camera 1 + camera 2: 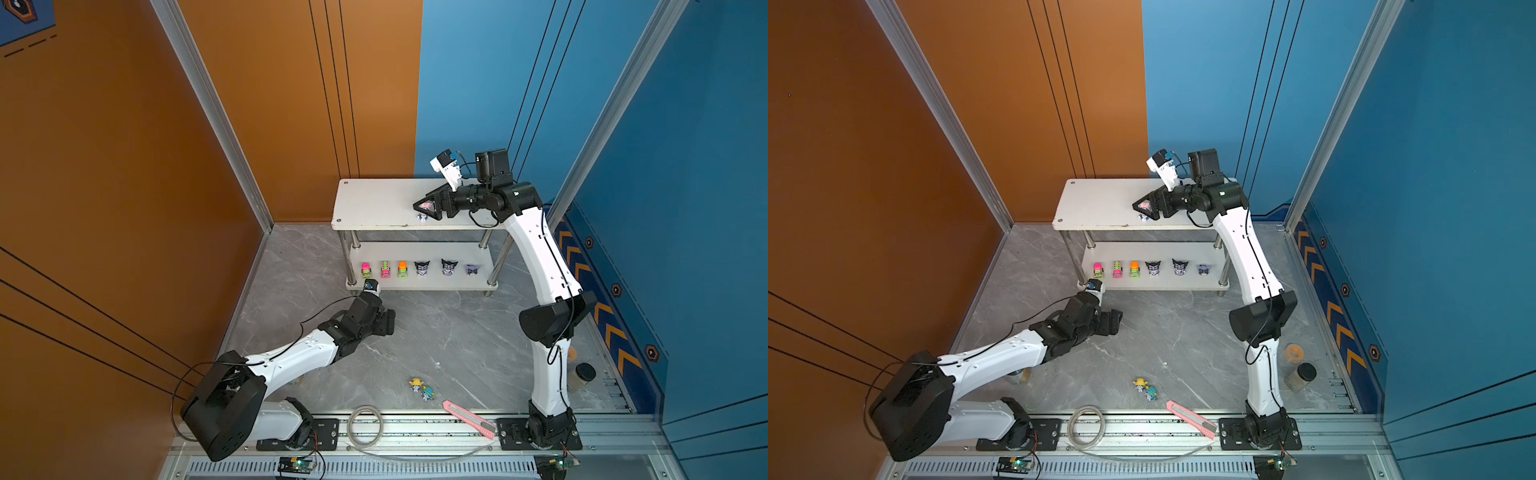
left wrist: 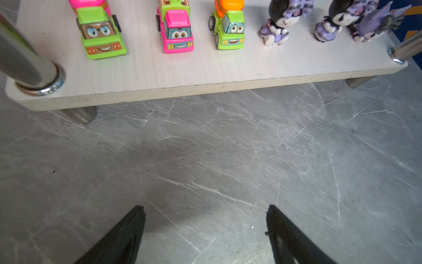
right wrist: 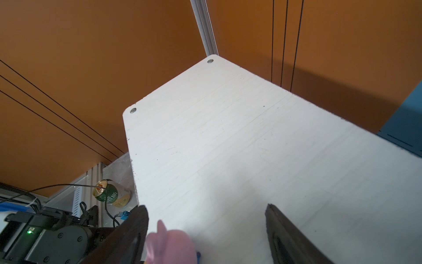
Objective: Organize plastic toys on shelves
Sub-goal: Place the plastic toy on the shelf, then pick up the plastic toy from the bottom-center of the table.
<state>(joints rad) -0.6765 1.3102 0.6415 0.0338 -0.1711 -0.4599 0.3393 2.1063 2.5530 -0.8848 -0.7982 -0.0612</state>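
Top shelf (image 1: 374,203): pink-hat fig. (image 3: 170,245) sits btwn wide-spread right jaws; left jaws wide, empty.

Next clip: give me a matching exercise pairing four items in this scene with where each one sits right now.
Items
1. trucks
2. pink-hat figurine
3. yellow-hat figurine
4. knife

Places
A. grey table, near the front
B. top board
C. partly on the front rail
D. lower board

Pairs: 1-D, 2-B, 3-A, 4-C
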